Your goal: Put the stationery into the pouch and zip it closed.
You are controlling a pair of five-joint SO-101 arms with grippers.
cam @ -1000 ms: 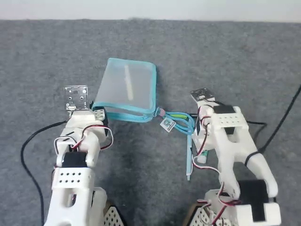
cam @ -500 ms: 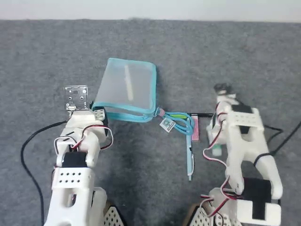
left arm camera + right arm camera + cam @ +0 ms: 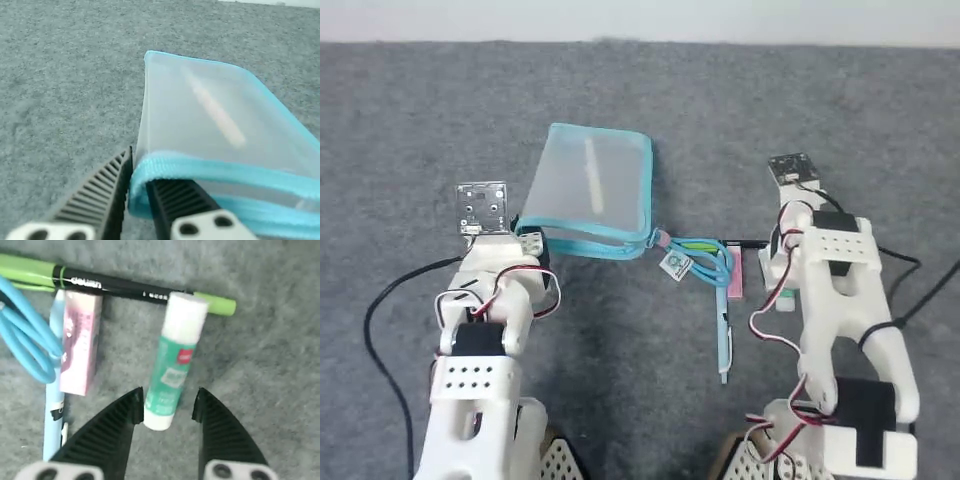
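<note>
We see the translucent, turquoise-edged pouch (image 3: 592, 195) on the grey desk (image 3: 840, 110), the corner of its zipper edge pinched in the left claw (image 3: 139, 172). Near its zipper end lie a pink eraser (image 3: 80, 342), a light-blue pen (image 3: 52, 425), a black-and-green pen (image 3: 125, 287) and a glue stick (image 3: 175, 360). The right claw (image 3: 168, 395) is spread over the glue stick's end.

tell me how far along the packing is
Done: one pale stick lies inside the pouch. In hand: the left tool is shut on the pouch's rim, and the right tool is open over the glue stick's end. Left: glue stick, eraser, green pen and blue pen lie on the table; the zip looks open.
</note>
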